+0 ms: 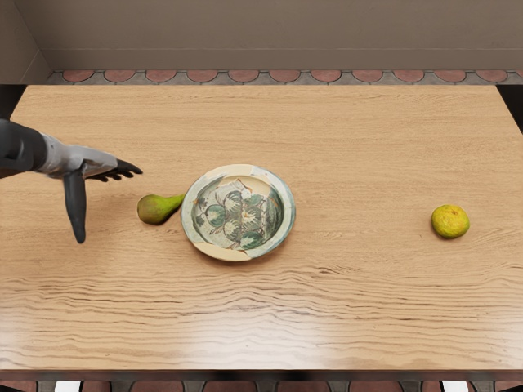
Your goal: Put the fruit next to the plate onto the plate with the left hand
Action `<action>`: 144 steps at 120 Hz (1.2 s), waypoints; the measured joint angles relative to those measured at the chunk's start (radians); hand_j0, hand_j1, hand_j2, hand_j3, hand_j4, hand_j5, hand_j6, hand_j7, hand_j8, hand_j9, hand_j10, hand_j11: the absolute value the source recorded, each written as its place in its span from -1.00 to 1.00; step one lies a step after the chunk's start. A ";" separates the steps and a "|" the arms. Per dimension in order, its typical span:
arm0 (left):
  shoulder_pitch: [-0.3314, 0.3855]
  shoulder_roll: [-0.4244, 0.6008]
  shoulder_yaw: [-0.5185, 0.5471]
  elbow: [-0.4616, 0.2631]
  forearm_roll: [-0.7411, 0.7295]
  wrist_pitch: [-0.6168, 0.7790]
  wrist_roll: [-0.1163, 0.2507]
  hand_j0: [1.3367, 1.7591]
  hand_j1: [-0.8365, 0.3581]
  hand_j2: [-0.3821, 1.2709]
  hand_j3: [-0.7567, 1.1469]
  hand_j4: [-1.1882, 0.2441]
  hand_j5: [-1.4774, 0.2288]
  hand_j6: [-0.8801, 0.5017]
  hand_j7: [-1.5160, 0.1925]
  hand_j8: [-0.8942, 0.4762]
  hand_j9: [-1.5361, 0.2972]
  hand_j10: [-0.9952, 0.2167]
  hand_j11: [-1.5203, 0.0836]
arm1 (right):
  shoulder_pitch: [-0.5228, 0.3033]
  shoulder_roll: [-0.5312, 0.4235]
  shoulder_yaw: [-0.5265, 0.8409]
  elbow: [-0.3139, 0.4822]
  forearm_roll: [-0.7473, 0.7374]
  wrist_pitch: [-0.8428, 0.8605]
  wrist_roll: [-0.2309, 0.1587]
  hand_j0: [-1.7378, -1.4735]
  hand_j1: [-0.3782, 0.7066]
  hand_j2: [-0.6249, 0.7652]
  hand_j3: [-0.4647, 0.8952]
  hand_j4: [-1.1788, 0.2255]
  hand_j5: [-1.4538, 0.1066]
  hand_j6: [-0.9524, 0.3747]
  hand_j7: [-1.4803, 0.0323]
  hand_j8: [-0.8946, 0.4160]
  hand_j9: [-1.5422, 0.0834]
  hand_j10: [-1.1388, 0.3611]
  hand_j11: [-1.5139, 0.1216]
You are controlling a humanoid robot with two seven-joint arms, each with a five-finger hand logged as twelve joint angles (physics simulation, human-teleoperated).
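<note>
Table (261, 327): carrying everything.
Plate (288, 214): sitting centre, holding nothing.
Orange fruit (450, 221): lying far right, well apart.
Pear (157, 208): lying just left of plate, narrow end at rim; likely light, firm, smooth, roll-prone; gripping fat end looking best.
Left hand (86, 167): hovering left of pear, fingers (122, 171) spreading open, empty.

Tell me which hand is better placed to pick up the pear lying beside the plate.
Left. The left hand hovers open just to the left of the pear, which lies by the left rim of the plate. The right arm is not in view at all.
</note>
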 joint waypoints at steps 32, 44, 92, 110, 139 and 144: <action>0.004 -0.077 0.002 -0.002 0.100 0.119 0.151 0.52 0.98 -0.54 -0.20 0.65 0.73 0.27 0.77 0.30 0.68 0.64 0.90 | 0.000 0.000 0.000 0.000 0.000 0.000 0.000 -0.40 -0.89 -0.11 -0.32 0.64 0.82 0.40 0.91 0.32 0.85 0.48 0.81; 0.002 -0.100 0.001 -0.002 0.112 0.142 0.170 0.52 0.98 -0.54 -0.20 0.65 0.73 0.27 0.77 0.30 0.68 0.64 0.90 | 0.000 0.000 0.000 0.000 0.000 0.000 0.000 -0.40 -0.89 -0.11 -0.32 0.64 0.82 0.40 0.91 0.32 0.85 0.48 0.81; -0.001 -0.141 0.000 -0.080 0.115 0.222 0.181 0.52 0.98 -0.54 -0.20 0.65 0.73 0.27 0.77 0.30 0.68 0.64 0.90 | 0.000 0.000 0.000 0.000 0.000 0.000 0.000 -0.40 -0.89 -0.11 -0.32 0.64 0.82 0.40 0.91 0.32 0.86 0.48 0.81; 0.003 -0.151 0.006 -0.107 0.111 0.274 0.181 0.52 0.98 -0.54 -0.20 0.65 0.73 0.27 0.77 0.30 0.68 0.64 0.90 | 0.000 0.000 0.000 0.000 0.000 0.000 0.000 -0.40 -0.89 -0.11 -0.32 0.64 0.82 0.40 0.91 0.32 0.86 0.48 0.81; 0.024 -0.164 0.024 -0.126 0.111 0.380 0.181 0.52 0.99 -0.54 -0.20 0.65 0.73 0.27 0.77 0.30 0.68 0.64 0.90 | 0.000 0.000 0.000 0.000 0.000 0.000 0.000 -0.40 -0.89 -0.11 -0.32 0.64 0.82 0.40 0.91 0.32 0.85 0.48 0.81; 0.027 -0.164 0.027 -0.135 0.111 0.400 0.181 0.52 0.98 -0.54 -0.20 0.65 0.73 0.27 0.77 0.30 0.68 0.64 0.90 | 0.000 0.000 0.000 0.000 0.000 0.000 0.000 -0.40 -0.89 -0.11 -0.32 0.64 0.82 0.40 0.91 0.32 0.85 0.48 0.81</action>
